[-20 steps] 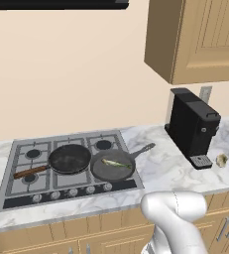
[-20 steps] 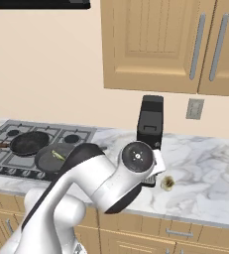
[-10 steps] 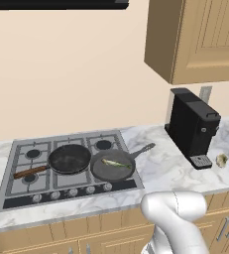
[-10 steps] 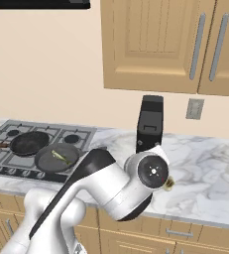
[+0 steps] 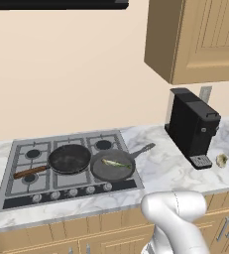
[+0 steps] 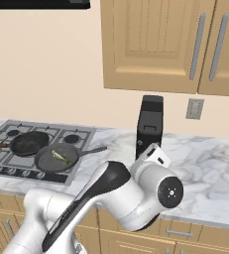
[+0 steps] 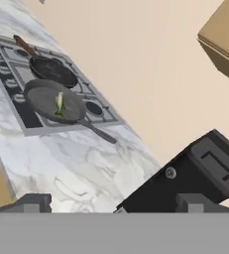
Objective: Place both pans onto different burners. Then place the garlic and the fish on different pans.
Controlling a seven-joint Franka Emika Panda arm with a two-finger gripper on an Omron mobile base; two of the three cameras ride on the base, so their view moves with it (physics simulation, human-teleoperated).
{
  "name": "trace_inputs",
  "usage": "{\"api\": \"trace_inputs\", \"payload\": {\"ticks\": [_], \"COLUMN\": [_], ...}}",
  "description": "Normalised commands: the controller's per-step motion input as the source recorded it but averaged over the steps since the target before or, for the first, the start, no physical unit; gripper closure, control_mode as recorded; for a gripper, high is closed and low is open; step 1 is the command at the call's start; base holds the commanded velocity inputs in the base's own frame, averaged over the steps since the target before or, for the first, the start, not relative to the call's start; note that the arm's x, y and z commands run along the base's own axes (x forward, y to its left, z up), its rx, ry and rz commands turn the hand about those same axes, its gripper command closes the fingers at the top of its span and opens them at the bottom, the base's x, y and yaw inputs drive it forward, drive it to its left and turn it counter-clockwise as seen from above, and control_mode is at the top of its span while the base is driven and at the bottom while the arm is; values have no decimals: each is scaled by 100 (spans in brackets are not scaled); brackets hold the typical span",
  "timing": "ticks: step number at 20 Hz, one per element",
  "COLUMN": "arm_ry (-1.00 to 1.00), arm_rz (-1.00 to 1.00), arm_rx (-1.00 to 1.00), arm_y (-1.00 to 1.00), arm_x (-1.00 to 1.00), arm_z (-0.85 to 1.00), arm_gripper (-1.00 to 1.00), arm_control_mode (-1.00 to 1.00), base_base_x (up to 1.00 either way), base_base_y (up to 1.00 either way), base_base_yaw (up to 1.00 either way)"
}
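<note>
The black pan (image 5: 69, 158) with its brown wooden handle sits on the cooktop's middle burner. Right of it, the dark grey pan (image 5: 113, 166) rests over the front right burner and holds the fish (image 5: 117, 163). Both pans (image 7: 51, 71) (image 7: 54, 101) and the fish (image 7: 60, 104) lie far off to the upper left in the hand view. The garlic (image 5: 221, 160) lies on the counter, right of the coffee machine. My gripper (image 7: 113, 204) is open, its fingertips (image 7: 32, 203) wide apart with nothing between them, near the coffee machine's base.
A black coffee machine (image 5: 193, 126) stands on the marble counter (image 5: 158, 171) between the cooktop (image 5: 17, 191) and the garlic. Wooden cabinets (image 5: 195, 39) hang above it. Free burners (image 5: 104, 144) show at the back of the cooktop. My arm (image 6: 116, 196) covers the counter front in the right base view.
My arm has swung to the right and turned its wrist, now covering the garlic in the right base view. Pans, fish and garlic have not moved.
</note>
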Motion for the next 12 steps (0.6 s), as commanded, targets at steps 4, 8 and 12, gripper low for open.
{"api": "trace_inputs", "payload": {"ticks": [4,8,12], "arm_ry": [0,2,3], "arm_rz": [7,1,0], "arm_rx": [-1,0,0], "arm_y": [-2,-8,-3], "arm_x": [0,0,6], "arm_z": [-4,-2,-2], "arm_gripper": [-100,-100,-100], "arm_control_mode": [-100,-100,-100], "base_base_x": [0,0,0], "base_base_y": [0,0,0], "base_base_yaw": [0,0,0]}}
